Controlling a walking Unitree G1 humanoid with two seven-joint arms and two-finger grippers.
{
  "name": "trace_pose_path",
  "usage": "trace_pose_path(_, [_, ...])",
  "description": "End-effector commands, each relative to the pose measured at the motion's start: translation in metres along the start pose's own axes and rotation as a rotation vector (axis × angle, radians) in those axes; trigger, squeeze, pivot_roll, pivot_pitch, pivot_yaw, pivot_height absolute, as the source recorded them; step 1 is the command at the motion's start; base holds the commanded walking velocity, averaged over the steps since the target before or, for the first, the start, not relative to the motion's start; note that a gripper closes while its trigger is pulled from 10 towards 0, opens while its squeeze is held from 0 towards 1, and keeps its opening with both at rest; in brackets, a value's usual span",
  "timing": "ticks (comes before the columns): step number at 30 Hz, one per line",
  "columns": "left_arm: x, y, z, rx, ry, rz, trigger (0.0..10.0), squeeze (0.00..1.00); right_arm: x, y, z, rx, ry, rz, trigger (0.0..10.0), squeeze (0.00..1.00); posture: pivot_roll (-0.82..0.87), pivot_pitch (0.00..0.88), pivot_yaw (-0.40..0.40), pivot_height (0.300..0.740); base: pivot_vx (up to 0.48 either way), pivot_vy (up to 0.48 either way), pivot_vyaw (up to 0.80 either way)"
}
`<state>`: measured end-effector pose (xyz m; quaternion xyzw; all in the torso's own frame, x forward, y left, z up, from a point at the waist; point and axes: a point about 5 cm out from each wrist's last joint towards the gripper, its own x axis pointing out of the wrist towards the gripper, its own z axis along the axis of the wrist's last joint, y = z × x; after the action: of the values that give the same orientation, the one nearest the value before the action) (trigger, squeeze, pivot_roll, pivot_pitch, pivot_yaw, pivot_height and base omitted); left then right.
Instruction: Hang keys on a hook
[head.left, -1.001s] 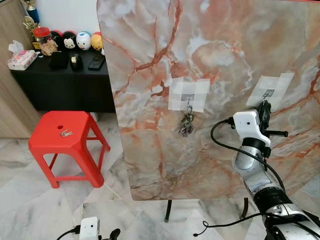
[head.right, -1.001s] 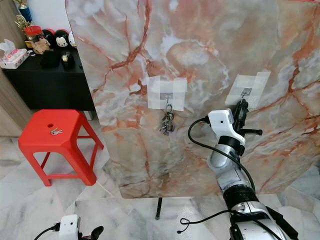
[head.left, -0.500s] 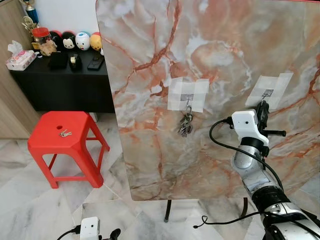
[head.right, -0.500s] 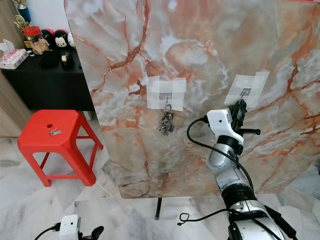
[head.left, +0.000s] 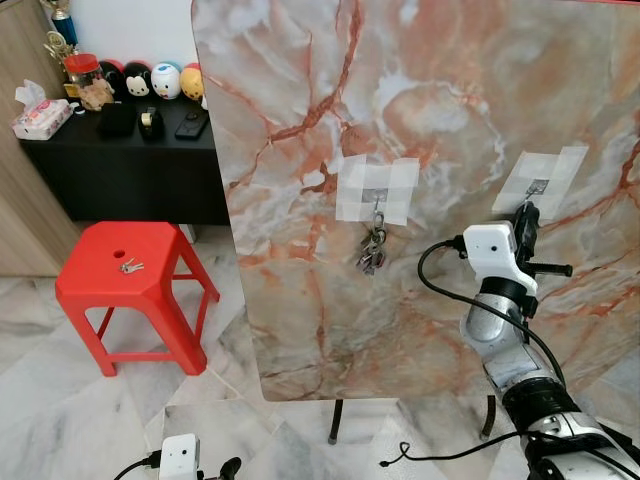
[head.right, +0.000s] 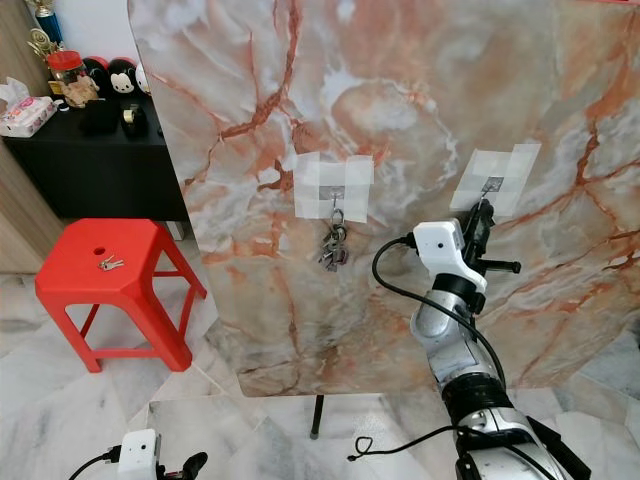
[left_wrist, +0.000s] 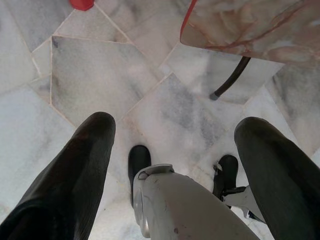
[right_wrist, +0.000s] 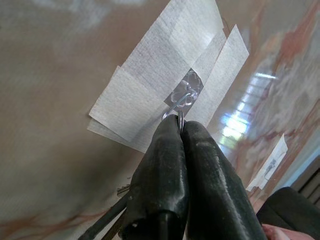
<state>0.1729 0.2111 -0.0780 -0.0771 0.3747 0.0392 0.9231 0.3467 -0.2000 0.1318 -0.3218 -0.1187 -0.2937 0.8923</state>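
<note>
Two hooks are taped to the upright marble slab (head.left: 450, 120). A bunch of keys (head.left: 372, 250) hangs from the left hook (head.left: 377, 203). Off toward three o'clock from it, the right gripper (head.left: 526, 214) is raised against the slab, just under the right hook (head.left: 537, 186). In the right wrist view its fingers (right_wrist: 165, 165) are pressed together, pinching a thin metal key ring (right_wrist: 179, 119) whose top meets the wire of that hook, which sits on a clear pad amid strips of white tape (right_wrist: 150, 85); whether the ring is actually over the wire I cannot tell. What seems to be a key shows dimly beside the fingers, low against the slab.

At nine o'clock from the slab stands a red stool (head.left: 130, 285) with a small set of keys (head.left: 132, 266) lying on its seat. Behind it a black worktop (head.left: 120, 150) carries round plush toys, a jar and a tissue pack.

Down low, the left gripper (left_wrist: 175, 145) hangs idle over the marble floor (left_wrist: 95, 75), fingers spread wide, holding nothing.
</note>
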Motion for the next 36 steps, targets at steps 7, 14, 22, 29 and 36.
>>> trace_pose_path(7, [-0.001,0.0,-0.004,-0.006,0.016,0.006,10.0,0.0,-0.006,-0.005,-0.005,-0.004,0.002,-0.049,10.0,0.0,0.1,0.079,-0.06,0.74,0.0,0.0,0.0])
trace_pose_path(14, [-0.001,0.0,-0.004,-0.004,0.02,0.007,10.0,0.0,-0.008,-0.001,-0.008,-0.004,0.038,-0.007,10.0,0.0,0.1,0.08,-0.059,0.74,0.0,0.0,0.0])
trace_pose_path(22, [-0.001,0.0,-0.005,-0.003,0.024,0.008,10.0,0.0,-0.008,-0.001,-0.01,0.004,0.05,0.0,10.0,1.0,0.1,0.081,-0.059,0.74,0.0,0.0,0.0])
trace_pose_path(29, [-0.001,0.0,-0.006,-0.004,0.027,0.01,10.0,0.0,-0.008,-0.001,-0.012,0.005,0.062,0.004,10.0,1.0,0.1,0.082,-0.061,0.74,0.0,0.0,0.0])
trace_pose_path(36, [-0.002,0.0,-0.007,-0.004,0.03,0.009,10.0,0.0,-0.012,0.0,-0.015,0.015,0.069,0.028,10.0,1.0,0.1,0.08,-0.064,0.74,0.0,0.0,0.0])
